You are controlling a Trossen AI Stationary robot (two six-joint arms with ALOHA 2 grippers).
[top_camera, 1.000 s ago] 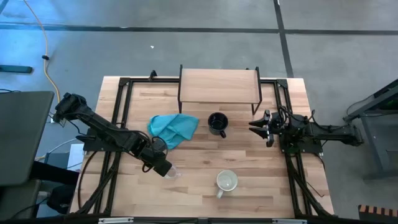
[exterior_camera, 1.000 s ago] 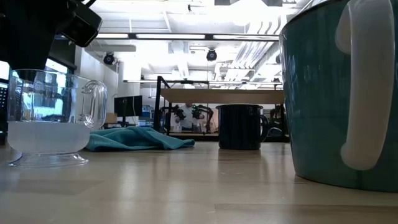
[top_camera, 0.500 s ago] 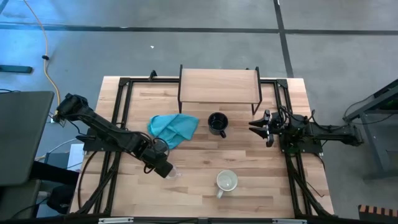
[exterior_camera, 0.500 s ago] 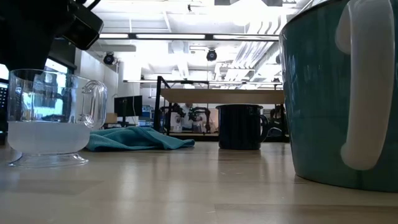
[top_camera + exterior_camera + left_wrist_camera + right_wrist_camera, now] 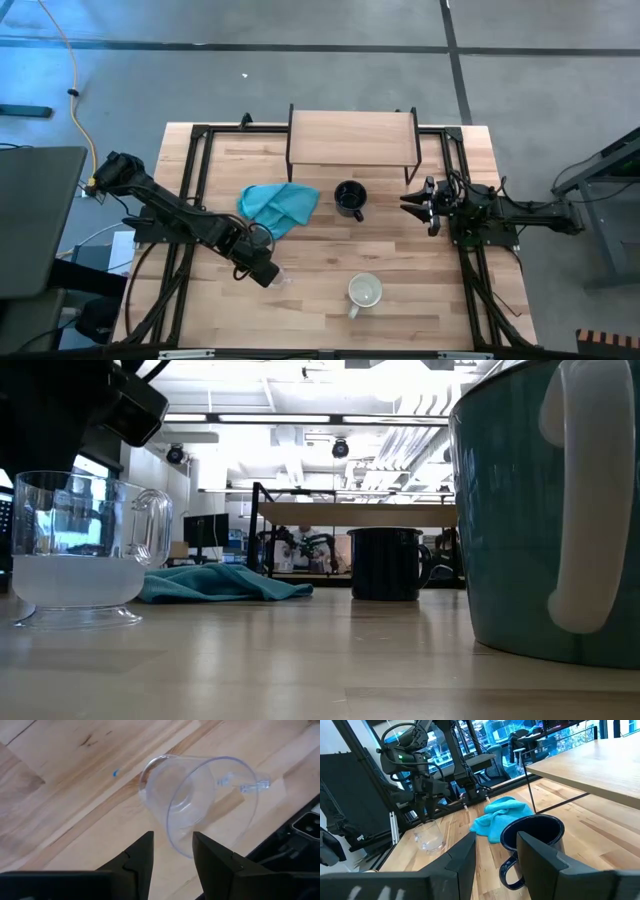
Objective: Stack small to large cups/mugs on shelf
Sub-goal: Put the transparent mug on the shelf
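A small clear glass cup [image 5: 200, 805] stands upright on its base on the table at the near left; it also shows in the low view [image 5: 85, 545]. My left gripper [image 5: 172, 845] is open just above it, its fingertips on either side of the rim's near edge, apart from the glass as far as I can see; it also shows in the high view [image 5: 264, 273]. A black mug [image 5: 349, 199] stands mid-table and a pale mug [image 5: 364, 292] near the front edge. The shelf [image 5: 352, 137] stands at the far edge. My right gripper [image 5: 412, 203] is open, level, to the right of the black mug [image 5: 532, 840].
A crumpled teal cloth [image 5: 279, 207] lies between the glass cup and the shelf, left of the black mug. The shelf top is bare. Black frame rails [image 5: 190, 200] run along the table's left and right sides.
My left gripper has sunk a little toward the glass cup. The cup and the mugs have kept still.
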